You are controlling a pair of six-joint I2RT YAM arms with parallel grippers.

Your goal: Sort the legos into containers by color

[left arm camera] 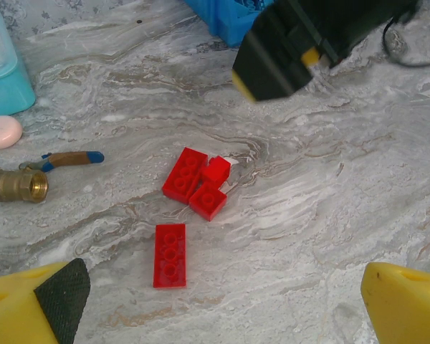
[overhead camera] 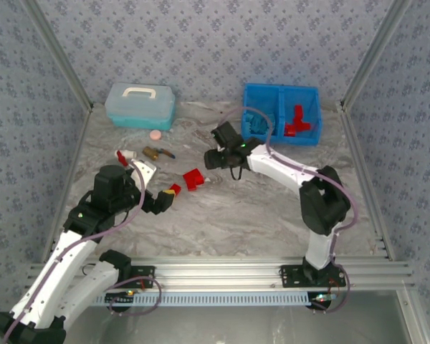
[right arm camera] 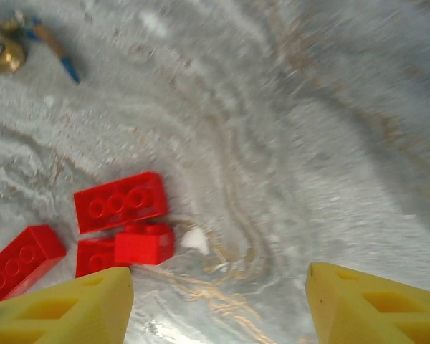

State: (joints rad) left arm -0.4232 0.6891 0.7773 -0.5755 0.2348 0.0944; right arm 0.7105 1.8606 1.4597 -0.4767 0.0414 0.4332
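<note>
- Legos: 4 red ones on the marble table [overhead camera: 272, 208]; a clump of 3 [left arm camera: 198, 183] touching each other, and 1 lone brick [left arm camera: 170, 254] just beside the clump.
- Blue bin [overhead camera: 281, 93] at the far right: light-blue legos [overhead camera: 258, 123] in its left compartment, red legos [overhead camera: 297, 120] in its right compartment.
- Left gripper [left arm camera: 222, 297]: fingers wide apart, nothing held, well above the table near the lone brick.
- Right gripper [right arm camera: 218, 301]: fingers apart, nothing between them, over the table beside the clump.
- Brass valve [left arm camera: 14, 185], pink disc [left arm camera: 1, 132] and teal box [overhead camera: 140, 105] at the far left.
</note>
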